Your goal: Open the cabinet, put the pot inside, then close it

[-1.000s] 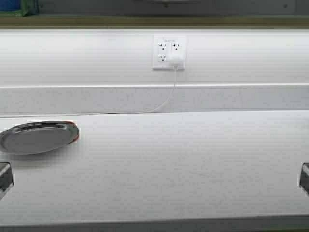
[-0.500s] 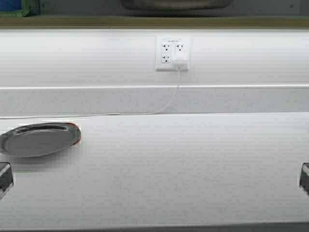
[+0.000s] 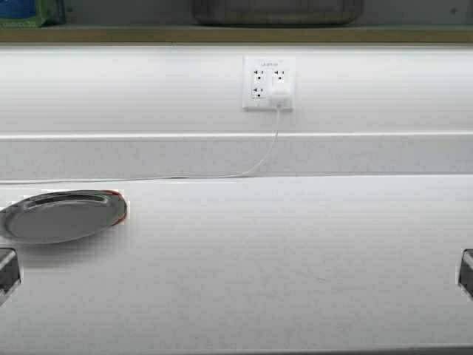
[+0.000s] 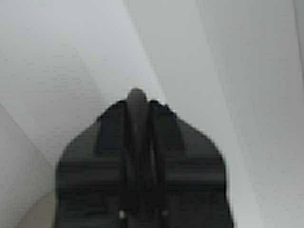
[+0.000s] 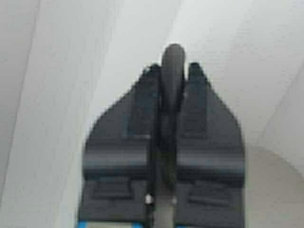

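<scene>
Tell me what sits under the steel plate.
The steel plate rests on the white counter. A red edge peeks from beneath its right rim; the plate covers the rest.

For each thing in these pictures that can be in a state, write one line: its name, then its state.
pot: only its bottom shows, on the shelf at the top edge.
steel plate: flat on the counter, empty.
charger: plugged into the wall outlet, cord trailing left.
left end effector: closed on one handle of the pot.
right end effector: closed on the pot's other handle.
</scene>
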Tool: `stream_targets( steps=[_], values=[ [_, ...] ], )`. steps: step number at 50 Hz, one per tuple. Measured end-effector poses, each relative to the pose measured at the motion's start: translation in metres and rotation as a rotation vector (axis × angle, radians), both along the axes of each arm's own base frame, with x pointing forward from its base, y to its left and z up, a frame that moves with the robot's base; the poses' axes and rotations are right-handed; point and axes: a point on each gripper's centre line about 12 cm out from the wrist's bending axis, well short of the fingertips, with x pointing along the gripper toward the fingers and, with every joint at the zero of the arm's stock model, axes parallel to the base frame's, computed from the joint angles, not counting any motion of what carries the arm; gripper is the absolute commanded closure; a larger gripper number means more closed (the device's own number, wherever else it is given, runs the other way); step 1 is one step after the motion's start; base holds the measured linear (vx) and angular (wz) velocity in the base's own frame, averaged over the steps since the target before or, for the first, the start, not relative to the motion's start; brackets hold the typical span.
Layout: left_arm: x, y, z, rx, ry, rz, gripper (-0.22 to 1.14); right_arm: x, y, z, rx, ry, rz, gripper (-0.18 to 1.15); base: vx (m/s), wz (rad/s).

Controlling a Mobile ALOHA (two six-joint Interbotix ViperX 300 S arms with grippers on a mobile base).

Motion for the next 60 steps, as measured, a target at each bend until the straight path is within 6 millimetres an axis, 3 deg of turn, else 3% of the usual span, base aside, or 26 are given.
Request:
stream_targets(
  steps=[7,11,15,19,21,23,25,34,48,60],
  values=[
    [0.003,-0.002,-0.002,-0.011,0.003,-0.001,0.89,0.003,0.0,-0.008,0.06,0.014,0.004,0.84,-0.01,0.0],
    [0.003,-0.002,0.0,-0.021,-0.007,0.003,0.8,0.005,-0.002,-0.01,0.093,0.019,0.003,0.66,-0.01,0.01],
    [0.003,0.002,0.0,-0.043,-0.033,0.03,0.57,0.005,-0.002,-0.008,0.107,0.01,0.003,0.32,-0.01,0.0],
    [0.002,0.007,-0.001,-0.077,-0.072,0.069,0.23,0.006,-0.003,-0.01,0.128,-0.016,-0.005,-0.02,0.0,-0.01],
    [0.0,0.01,-0.002,-0.099,-0.09,0.083,0.06,0.006,-0.003,-0.011,0.143,-0.029,-0.008,-0.12,0.0,0.0],
    [-0.002,0.012,-0.004,-0.123,-0.107,0.097,-0.1,0.004,-0.003,-0.013,0.154,-0.036,-0.008,-0.11,0.0,0.0],
    [-0.005,0.014,-0.005,-0.142,-0.117,0.103,-0.17,0.002,-0.004,-0.017,0.161,-0.034,-0.01,-0.08,0.01,0.01],
    [-0.018,0.012,0.004,-0.186,-0.166,0.1,-0.09,-0.009,-0.005,-0.029,0.168,-0.013,-0.01,-0.07,0.01,0.01],
    [-0.026,0.013,0.005,-0.186,-0.174,0.096,-0.1,-0.024,-0.009,-0.026,0.137,-0.042,-0.024,-0.07,0.0,0.0],
    [-0.047,0.014,0.009,-0.182,-0.178,0.084,-0.1,-0.04,-0.012,-0.017,0.133,-0.079,-0.027,-0.07,0.0,0.0]
  ],
)
